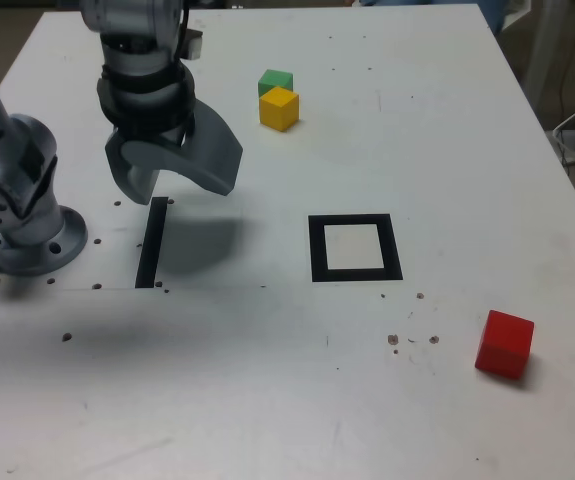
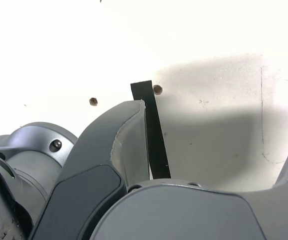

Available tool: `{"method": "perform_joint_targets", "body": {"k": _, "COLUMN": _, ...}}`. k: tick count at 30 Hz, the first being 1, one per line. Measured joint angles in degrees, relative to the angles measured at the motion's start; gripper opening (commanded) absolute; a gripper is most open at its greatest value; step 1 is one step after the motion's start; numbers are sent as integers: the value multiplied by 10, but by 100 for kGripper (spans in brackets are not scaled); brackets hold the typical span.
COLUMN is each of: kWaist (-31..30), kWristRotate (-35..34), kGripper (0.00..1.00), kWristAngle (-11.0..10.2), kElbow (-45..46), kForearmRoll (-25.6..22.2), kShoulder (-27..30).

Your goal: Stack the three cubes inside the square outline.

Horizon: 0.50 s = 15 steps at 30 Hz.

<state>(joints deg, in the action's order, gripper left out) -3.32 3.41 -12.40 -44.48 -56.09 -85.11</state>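
Red first: the red cube point(image 1: 504, 344) sits alone close to the bench's point(image 1: 267, 400) near edge, toward the near right corner in the exterior view. Farther in, about mid-bench, I see the square outline point(image 1: 355, 247), its white centre bare, well apart from every cube. Level with it, on the exterior view's left, lies a straight black strip point(image 1: 151, 242), and beside that the arm's base point(image 1: 29, 240) is fixed near the left edge. My tool point(image 1: 172, 185) hangs just above the strip's far end with its jaws spread wide and nothing between them; the wrist view shows the strip point(image 2: 153, 135) running between the grey fingers point(image 2: 118, 145). Toward the far edge, the yellow cube point(image 1: 279, 108) and the green cube point(image 1: 276, 82) stand touching, green just behind yellow.
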Motion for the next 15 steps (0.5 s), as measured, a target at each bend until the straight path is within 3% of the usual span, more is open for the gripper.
{"method": "perform_joint_targets", "body": {"k": 8, "kWaist": 0, "kWristRotate": 0, "kGripper": 99, "kWristAngle": 27, "kElbow": -10, "kForearmRoll": 18, "kShoulder": -1}}
{"method": "perform_joint_targets", "body": {"k": 15, "kWaist": -8, "kWristRotate": 5, "kGripper": 99, "kWristAngle": 75, "kElbow": -59, "kForearmRoll": 24, "kShoulder": -24}}
